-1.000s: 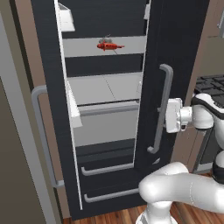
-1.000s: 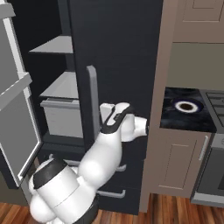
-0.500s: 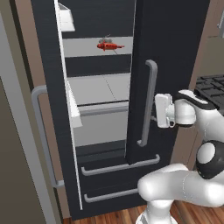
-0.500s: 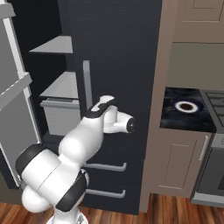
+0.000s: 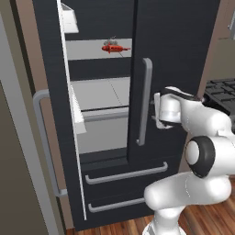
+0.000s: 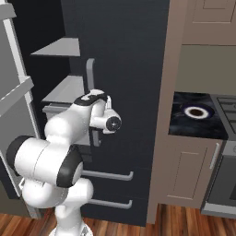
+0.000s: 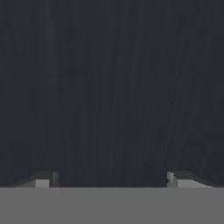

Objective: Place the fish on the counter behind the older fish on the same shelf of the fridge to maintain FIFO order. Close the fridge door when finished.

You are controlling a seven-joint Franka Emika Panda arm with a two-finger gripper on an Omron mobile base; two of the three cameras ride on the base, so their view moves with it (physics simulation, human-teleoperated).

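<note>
The black fridge door (image 5: 176,69) blocks the right side; a narrow open gap leads to the shelf (image 5: 87,49).

fridge (image 5: 179,55): we see a black door face, matt, with a faint vertical brushed grain up close
door handle (image 5: 145,101): we read it as smooth grey, satin like metal
shelf (image 5: 87,48): plain light-grey slab, smooth and flat
older fish (image 5: 114,47): bright red, slightly glossy
counter (image 6: 193,120): black marble-look top with pale veins, polished
cabinets (image 6: 184,173): beige, matt, painted look
floor (image 6: 184,226): reddish wood planks, we see a light sheen
</note>
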